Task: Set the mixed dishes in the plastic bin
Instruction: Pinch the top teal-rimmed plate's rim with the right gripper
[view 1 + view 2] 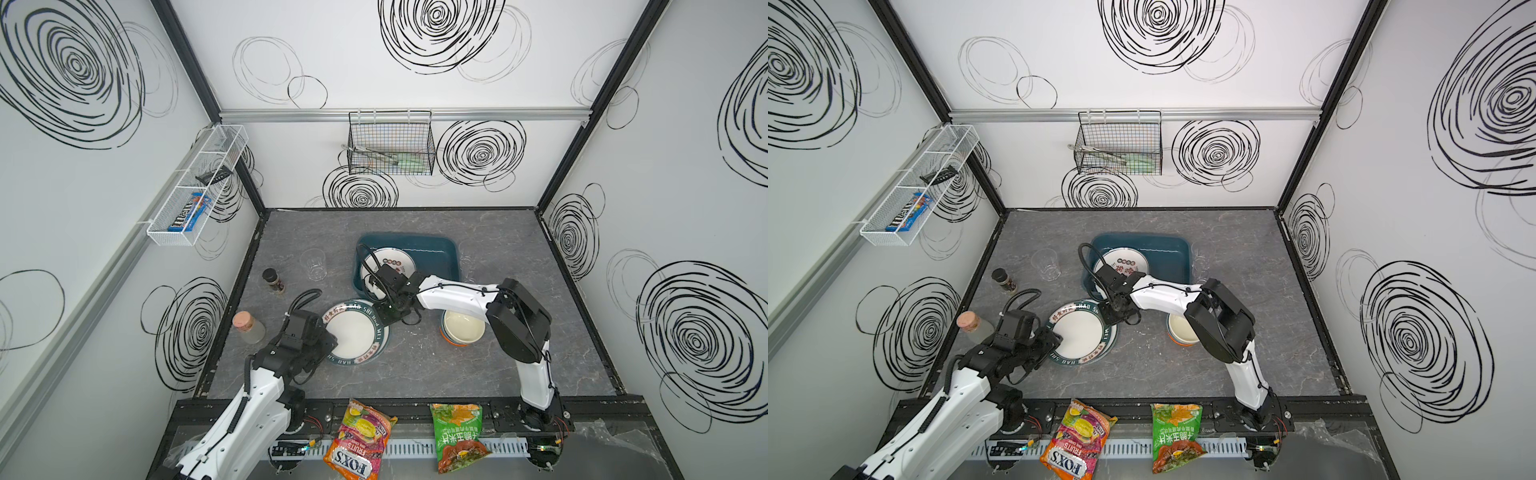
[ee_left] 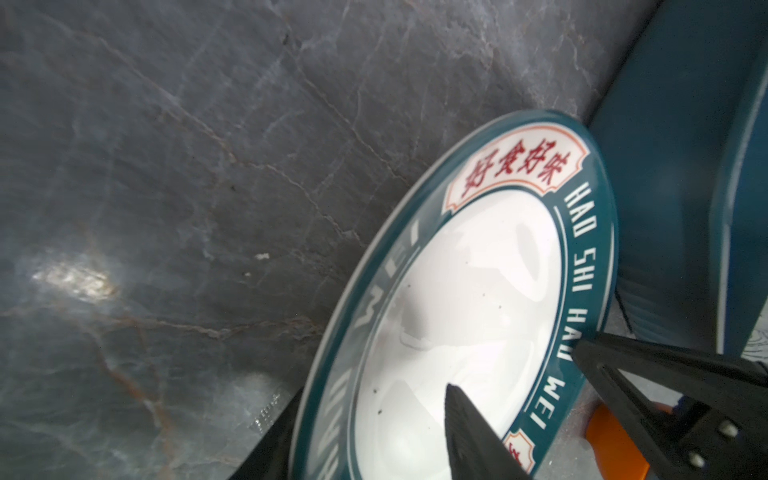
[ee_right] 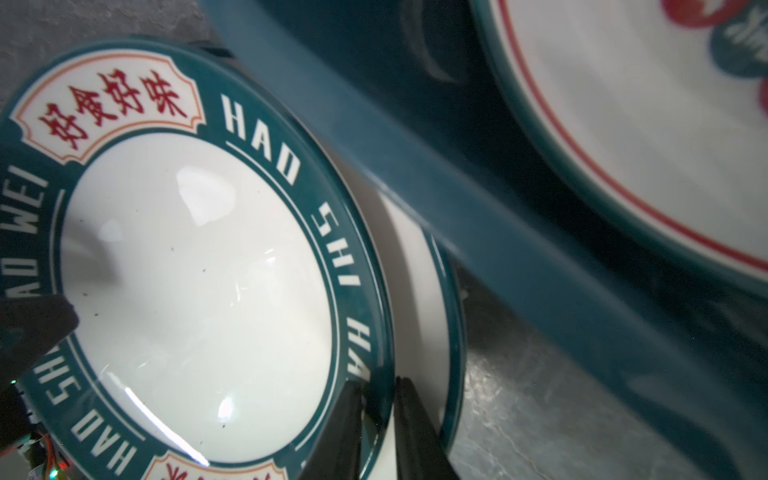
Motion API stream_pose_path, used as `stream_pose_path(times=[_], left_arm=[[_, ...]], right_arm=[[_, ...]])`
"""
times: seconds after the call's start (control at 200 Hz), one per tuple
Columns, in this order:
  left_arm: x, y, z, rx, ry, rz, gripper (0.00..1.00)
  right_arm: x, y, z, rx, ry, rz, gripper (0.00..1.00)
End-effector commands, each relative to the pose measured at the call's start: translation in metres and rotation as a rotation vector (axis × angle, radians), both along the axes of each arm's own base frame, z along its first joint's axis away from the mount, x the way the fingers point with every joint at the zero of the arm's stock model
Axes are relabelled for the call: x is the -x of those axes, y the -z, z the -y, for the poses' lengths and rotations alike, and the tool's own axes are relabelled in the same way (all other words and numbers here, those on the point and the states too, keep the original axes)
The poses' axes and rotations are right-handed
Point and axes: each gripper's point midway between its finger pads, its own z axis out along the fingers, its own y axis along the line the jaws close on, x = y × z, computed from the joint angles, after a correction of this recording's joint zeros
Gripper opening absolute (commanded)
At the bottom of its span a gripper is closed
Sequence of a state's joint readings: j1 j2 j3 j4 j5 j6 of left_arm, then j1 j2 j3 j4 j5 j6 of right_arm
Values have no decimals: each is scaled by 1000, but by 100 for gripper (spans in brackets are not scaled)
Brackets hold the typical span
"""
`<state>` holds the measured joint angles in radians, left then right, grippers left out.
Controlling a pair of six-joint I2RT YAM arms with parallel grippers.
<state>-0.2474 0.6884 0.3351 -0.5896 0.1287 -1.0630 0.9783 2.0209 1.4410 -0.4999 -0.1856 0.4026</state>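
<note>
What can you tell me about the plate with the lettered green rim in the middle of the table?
The plate is round and glossy, like ceramic, with a white well and a broad teal rim reading HAO SHI HAO WEI between cream panels of red Chinese characters. It lies face up on a second plate, close beside the bin. The left gripper stands open around its rim; the right gripper straddles the opposite edge.

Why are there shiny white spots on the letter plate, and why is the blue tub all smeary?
In the right wrist view, the glossy lettered plate shows white glare spots, and the plastic bin looks blurred, probably too close to the lens; in the left wrist view, the table has a bright glare patch too.
</note>
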Motion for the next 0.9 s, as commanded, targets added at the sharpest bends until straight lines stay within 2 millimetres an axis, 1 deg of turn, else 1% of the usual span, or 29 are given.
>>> stream_pose_path(times=[0.0, 0.115, 0.265, 0.31, 0.555, 0.665, 0.77, 0.895], left_arm=[[-4, -10, -3, -10, -17, 20, 50], [-5, -14, -4, -14, -16, 25, 43], [-6, -16, -4, -12, -18, 30, 39], [-6, -16, -4, -13, -17, 30, 36], [-8, -22, -3, -14, -9, 39, 21], [-9, -24, -4, -13, -11, 43, 18], [-9, -26, -3, -7, -11, 50, 11], [-10, -29, -2, -2, -9, 58, 7]], right_arm=[[7, 2, -8, -10, -27, -18, 19], [6, 2, -9, -11, -30, -18, 19], [6, 3, -9, -5, -31, -18, 19], [6, 3, -9, -5, -31, -17, 19], [6, -4, -11, -24, -38, -10, 20], [6, -8, -12, -35, -40, -9, 20], [6, -10, -12, -42, -38, -6, 20], [6, -13, -11, -52, -35, -4, 21]])
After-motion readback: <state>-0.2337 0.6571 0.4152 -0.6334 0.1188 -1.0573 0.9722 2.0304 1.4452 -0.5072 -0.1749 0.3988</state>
